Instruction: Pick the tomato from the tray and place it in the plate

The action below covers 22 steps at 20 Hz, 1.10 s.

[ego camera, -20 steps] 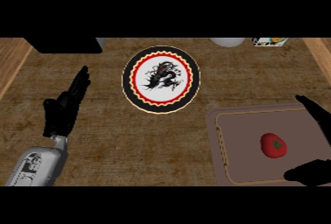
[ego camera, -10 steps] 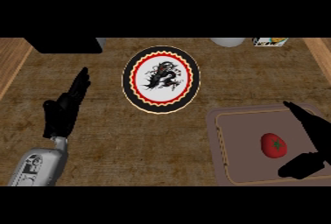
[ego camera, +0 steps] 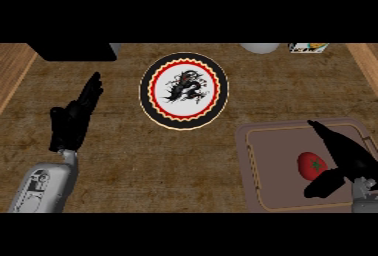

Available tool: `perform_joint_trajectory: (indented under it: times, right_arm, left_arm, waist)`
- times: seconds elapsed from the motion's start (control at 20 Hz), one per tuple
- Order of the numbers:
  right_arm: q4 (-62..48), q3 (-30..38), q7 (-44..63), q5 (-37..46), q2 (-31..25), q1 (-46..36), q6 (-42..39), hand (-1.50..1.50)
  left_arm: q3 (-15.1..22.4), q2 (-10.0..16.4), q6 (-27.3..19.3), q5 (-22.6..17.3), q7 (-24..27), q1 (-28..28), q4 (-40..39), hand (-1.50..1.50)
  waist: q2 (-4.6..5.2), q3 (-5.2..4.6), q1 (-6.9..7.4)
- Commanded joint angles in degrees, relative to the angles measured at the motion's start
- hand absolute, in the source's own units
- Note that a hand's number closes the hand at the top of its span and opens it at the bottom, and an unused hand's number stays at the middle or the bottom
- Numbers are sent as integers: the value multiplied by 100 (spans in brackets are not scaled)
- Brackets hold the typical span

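Observation:
A red tomato (ego camera: 311,164) with a green stem lies in the brown tray (ego camera: 275,165) at the lower right. My right hand (ego camera: 344,155) is over the tray, right beside the tomato; its straight fingers point up-left past the fruit and its thumb reaches below it. The fingers are not curled round the tomato. The plate (ego camera: 184,90), black-rimmed with a red zigzag ring and a dragon figure on white, lies at the upper middle. My left hand (ego camera: 72,120) rests open at the left, fingers up.
A black object (ego camera: 72,51) sits at the upper left edge, a white round thing (ego camera: 259,48) and a small box (ego camera: 309,47) at the upper right. Wooden borders (ego camera: 15,75) run along both sides of the counter.
My right hand has moved left from the view's right edge over the tray and now flanks the tomato. The left hand, tomato and plate have not moved.

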State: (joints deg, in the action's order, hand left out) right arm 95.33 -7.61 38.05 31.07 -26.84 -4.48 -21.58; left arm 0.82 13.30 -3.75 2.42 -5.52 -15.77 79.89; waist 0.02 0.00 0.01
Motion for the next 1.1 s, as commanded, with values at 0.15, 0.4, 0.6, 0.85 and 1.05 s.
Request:
perform_joint_trajectory:
  times: [0.15, 0.4, 0.6, 0.85, 1.05]
  right_arm:
    - [-1028, 80, -681, 590, 327, -34, 260, -150]
    - [-1401, 273, -1047, 846, 439, -29, 314, -150]
    - [-1145, 525, -1494, 974, 162, -77, 416, 150]
    - [-1022, 466, -1290, 1334, 609, -63, 521, 150]
    - [-2059, 346, -1592, 1841, 697, -605, 1022, 150]
  left_arm:
    - [-164, -54, 253, 37, 228, 91, -144, 0]
    - [-218, -165, 208, 134, -18, 298, 223, 0]
    - [-281, -103, 392, 56, -222, 220, 406, 0]
    - [-250, -273, 269, 416, 188, 176, -9, 0]
    - [-161, -510, 21, 498, -172, -136, -20, 0]
  waist:
    - [3, 1, 9]
    - [0, 1, 11]
    - [-4, 0, 3]
    - [-2, -1, -9]
    - [7, 1, 17]
